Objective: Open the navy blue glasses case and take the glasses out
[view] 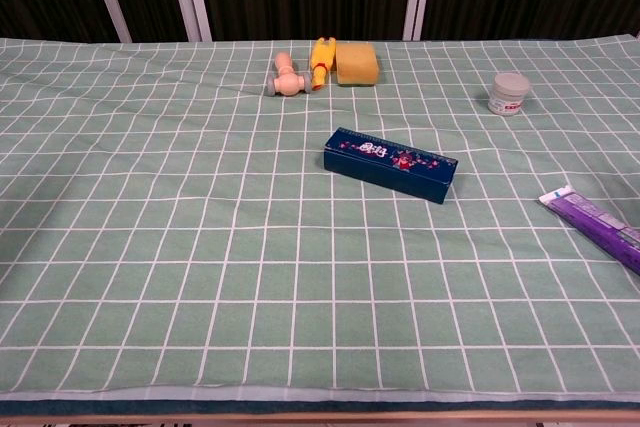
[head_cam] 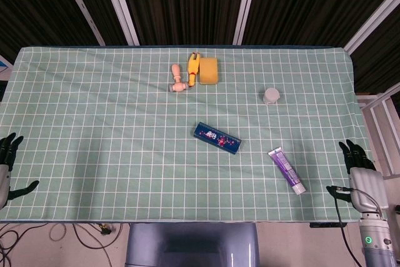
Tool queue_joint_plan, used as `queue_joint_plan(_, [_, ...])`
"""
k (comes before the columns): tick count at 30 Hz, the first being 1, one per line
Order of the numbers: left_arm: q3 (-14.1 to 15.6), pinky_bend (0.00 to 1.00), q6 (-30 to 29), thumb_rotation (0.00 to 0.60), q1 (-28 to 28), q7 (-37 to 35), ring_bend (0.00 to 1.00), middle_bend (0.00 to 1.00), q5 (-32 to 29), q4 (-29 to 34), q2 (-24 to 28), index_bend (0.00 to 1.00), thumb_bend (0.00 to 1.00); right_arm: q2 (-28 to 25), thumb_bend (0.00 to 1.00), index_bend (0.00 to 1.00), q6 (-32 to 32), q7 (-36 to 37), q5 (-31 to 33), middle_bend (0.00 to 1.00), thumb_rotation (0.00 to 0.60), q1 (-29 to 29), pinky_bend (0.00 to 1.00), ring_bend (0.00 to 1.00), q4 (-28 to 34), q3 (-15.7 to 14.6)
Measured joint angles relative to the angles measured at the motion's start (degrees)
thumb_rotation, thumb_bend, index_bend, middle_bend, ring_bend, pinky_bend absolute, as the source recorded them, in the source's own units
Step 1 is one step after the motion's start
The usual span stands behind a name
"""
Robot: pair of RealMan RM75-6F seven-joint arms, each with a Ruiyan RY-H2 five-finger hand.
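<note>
Glasses case (head_cam: 217,137) mid-table, closed; left hand (head_cam: 7,154), right hand (head_cam: 357,157) well apart, seemingly spread, empty.

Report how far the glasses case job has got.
Nothing looks done yet: the navy blue glasses case lies closed mid-table, no glasses in sight. Nothing is in hand: the left hand and the right hand sit at the table's near corners, fingers apart, holding nothing. Left: reach the case, open it, lift the glasses out.

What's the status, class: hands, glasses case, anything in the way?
Left hand and right hand open, parked at the table's near corners. Navy glasses case closed, mid-table, untouched. Nothing blocking; purple tube lies right of it, apart.
</note>
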State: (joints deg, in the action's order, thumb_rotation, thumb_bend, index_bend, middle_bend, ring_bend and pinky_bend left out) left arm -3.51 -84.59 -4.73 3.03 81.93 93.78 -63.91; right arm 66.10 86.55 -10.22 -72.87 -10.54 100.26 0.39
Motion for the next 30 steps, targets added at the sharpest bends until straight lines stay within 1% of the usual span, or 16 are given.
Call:
queue_joint_plan(9, [0.18,0.00,-0.05,0.600,-0.04,-0.27,0.00,0.00,0.61,0.00,0.15,0.00,0.00,-0.29,0.03,0.00,-1.21,-1.03,0.01,0.00,0.600,0.31,0.23,0.00,1.37,0.99])
queue_joint_plan(12, [0.19,0.00,-0.21,0.600,0.00,-0.41,0.00,0.00,0.79,-0.14,0.08,0.00,0.00,-0.53,0.03,0.00,-1.43,-1.46,-0.04,0.00,0.600,0.21,0.23,0.00,2.79,1.52])
queue_joint_plan(15, [-0.01,0.00,-0.13,0.600,-0.09,-0.72,0.00,0.00,0.61,-0.17,-0.03,0.00,0.00,-0.74,0.03,0.00,-1.96,-2.22,0.38,0.00,0.600,-0.43,0.23,0.00,5.14,2.76])
queue_joint_plan(18, [-0.11,0.00,-0.17,0.600,-0.07,-0.99,0.00,0.00,0.48,-0.14,-0.02,0.00,0.00,-0.74,0.02,0.00,-3.42,-3.82,1.87,0.00,0.600,-2.06,0.23,0.00,8.48,4.79])
queue_joint_plan(21, [-0.24,0.00,-0.38,0.600,0.02,-1.37,0.00,0.00,0.38,-0.10,0.09,0.00,0.00,-0.18,0.03,0.00,-5.64,-6.89,4.15,0.00,0.600,-4.92,0.23,0.00,11.66,7.38])
queue_joint_plan(24, [-0.29,0.00,-0.30,0.600,0.02,-1.37,0.00,0.00,0.27,-0.22,0.16,0.00,0.00,1.50,0.06,0.00,-7.97,-11.12,7.15,0.00,0.600,-8.76,0.23,0.00,13.68,10.29])
queue_joint_plan(25, [-0.29,0.00,-0.21,0.600,-0.02,-1.36,0.00,0.00,0.24,-0.22,0.19,0.00,0.00,2.93,0.07,0.00,-9.08,-13.40,9.13,0.00,0.600,-11.02,0.23,0.00,14.19,11.86])
queue_joint_plan(27, [-0.28,0.00,-0.03,0.600,-0.07,-1.45,0.00,0.00,0.20,-0.14,0.25,0.00,0.00,4.83,0.07,0.00,-10.08,-15.48,11.32,0.00,0.600,-13.42,0.23,0.00,14.31,13.40])
queue_joint_plan(30, [-0.32,0.00,0.24,0.600,-0.17,-1.66,0.00,0.00,0.07,0.05,0.44,0.00,0.00,9.55,0.07,0.00,-11.68,-19.09,15.97,0.00,0.600,-18.14,0.23,0.00,13.53,16.06])
